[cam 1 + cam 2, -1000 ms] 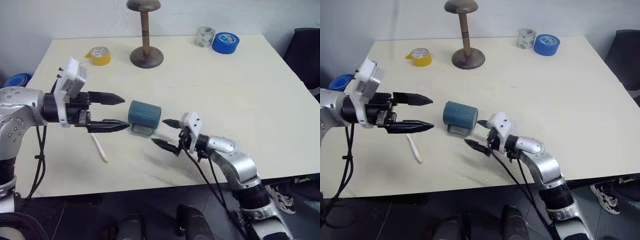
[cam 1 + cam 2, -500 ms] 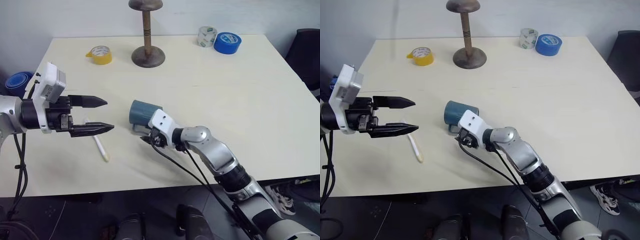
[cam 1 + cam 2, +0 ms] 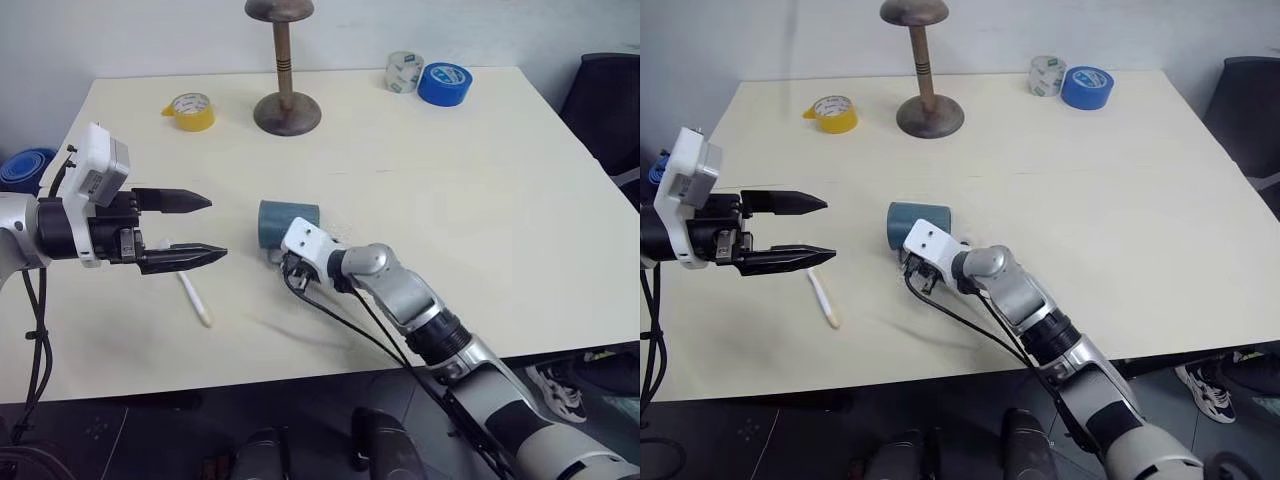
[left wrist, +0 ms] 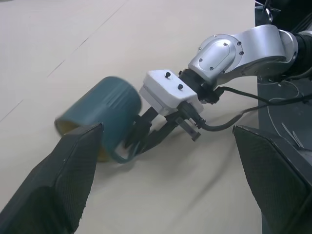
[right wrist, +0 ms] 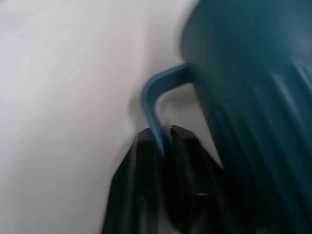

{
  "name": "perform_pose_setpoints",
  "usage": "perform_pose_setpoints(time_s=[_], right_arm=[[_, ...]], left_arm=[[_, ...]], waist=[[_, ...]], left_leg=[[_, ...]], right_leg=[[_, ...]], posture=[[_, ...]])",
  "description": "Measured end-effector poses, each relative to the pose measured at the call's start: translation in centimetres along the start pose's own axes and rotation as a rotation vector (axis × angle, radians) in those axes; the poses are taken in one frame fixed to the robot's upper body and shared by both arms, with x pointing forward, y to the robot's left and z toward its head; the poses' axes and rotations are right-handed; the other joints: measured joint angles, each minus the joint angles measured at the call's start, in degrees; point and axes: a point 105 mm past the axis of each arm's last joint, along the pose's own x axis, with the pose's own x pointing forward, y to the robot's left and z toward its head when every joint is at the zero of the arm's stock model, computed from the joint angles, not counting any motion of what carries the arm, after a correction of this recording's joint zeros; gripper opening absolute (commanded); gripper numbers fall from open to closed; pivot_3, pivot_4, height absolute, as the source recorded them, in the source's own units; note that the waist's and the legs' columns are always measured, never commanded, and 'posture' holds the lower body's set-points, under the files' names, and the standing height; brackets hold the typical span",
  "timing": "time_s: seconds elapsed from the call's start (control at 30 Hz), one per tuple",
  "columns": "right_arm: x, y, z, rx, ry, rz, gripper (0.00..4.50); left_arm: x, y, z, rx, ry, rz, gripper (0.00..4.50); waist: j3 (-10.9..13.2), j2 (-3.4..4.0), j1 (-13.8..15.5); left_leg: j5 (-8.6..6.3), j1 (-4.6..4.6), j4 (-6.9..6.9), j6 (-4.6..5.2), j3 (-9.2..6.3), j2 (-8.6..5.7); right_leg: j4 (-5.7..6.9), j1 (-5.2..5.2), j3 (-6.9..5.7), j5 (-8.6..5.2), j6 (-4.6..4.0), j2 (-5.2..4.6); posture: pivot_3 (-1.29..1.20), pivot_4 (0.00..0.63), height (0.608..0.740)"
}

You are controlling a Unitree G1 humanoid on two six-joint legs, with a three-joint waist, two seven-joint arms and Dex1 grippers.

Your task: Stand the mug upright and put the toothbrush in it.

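A matte cream table [image 3: 480, 200] holds a dark teal ribbed mug [image 3: 288, 222] lying on its side near the middle, its thin loop handle against the tabletop. The right gripper [image 5: 163, 141] has its two black tapered fingers pinched together on that handle. The left gripper [image 3: 205, 228] hovers just left of the mug, its pointed black fingers spread wide apart and holding nothing. A slim pale toothbrush [image 3: 195, 297] lies flat below it. Behind stand a wooden pedestal stand [image 3: 285, 70], a yellow tape roll [image 3: 192, 110], a clear tape roll [image 3: 403, 71] and a blue tape roll [image 3: 444, 84].
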Motion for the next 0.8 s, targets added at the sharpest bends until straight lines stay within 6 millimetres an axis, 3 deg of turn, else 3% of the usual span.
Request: perform_pose_setpoints(time_s=[0.33,0.5,0.6,0.63,0.8], right_arm=[[0.4,-0.4,-0.3,-0.026,-0.051,-0.016,0.01],[-0.3,-0.5,1.1,0.212,-0.257,-0.046,0.01],[-2.1,-0.5,3.0,0.426,-0.520,-0.068,0.01],[-3.8,-1.2,3.1,0.500,-0.641,-0.116,0.01],[-4.8,-1.0,1.7,0.598,-0.753,-0.157,0.01]], left_arm=[[0.0,0.1,0.4,0.024,-0.013,0.004,4.50],[0.0,0.2,0.4,0.023,-0.017,0.005,4.50],[0.1,0.1,0.3,0.018,-0.019,-0.004,4.50],[0.2,0.2,0.3,0.009,-0.020,-0.007,4.50],[0.8,0.3,1.0,0.008,-0.022,-0.041,4.50]], waist=[[-0.03,-0.05,-0.05],[-0.03,-0.05,-0.01],[-0.01,-0.03,-0.07],[-0.01,-0.03,0.22],[-0.02,-0.04,0.15]], left_leg=[[0.00,0.06,0.01,-0.02,0.01,0.02],[-0.01,0.05,-0.02,-0.04,0.00,0.03],[-0.02,0.04,-0.08,-0.05,-0.01,0.04],[-0.03,0.03,-0.07,-0.06,-0.04,0.03],[-0.03,0.05,-0.02,-0.07,-0.01,0.03]], right_leg=[[0.03,0.04,0.04,0.00,-0.01,0.01],[0.02,0.03,0.03,0.00,-0.01,0.04],[0.02,0.00,0.02,-0.01,-0.02,0.07],[-0.01,0.03,0.01,-0.01,-0.02,0.06],[0.00,0.05,0.07,-0.01,-0.02,0.08]], posture=[[0.00,0.150,0.740],[0.00,0.150,0.740],[0.00,0.150,0.740],[0.00,0.150,0.740],[0.00,0.150,0.740]])
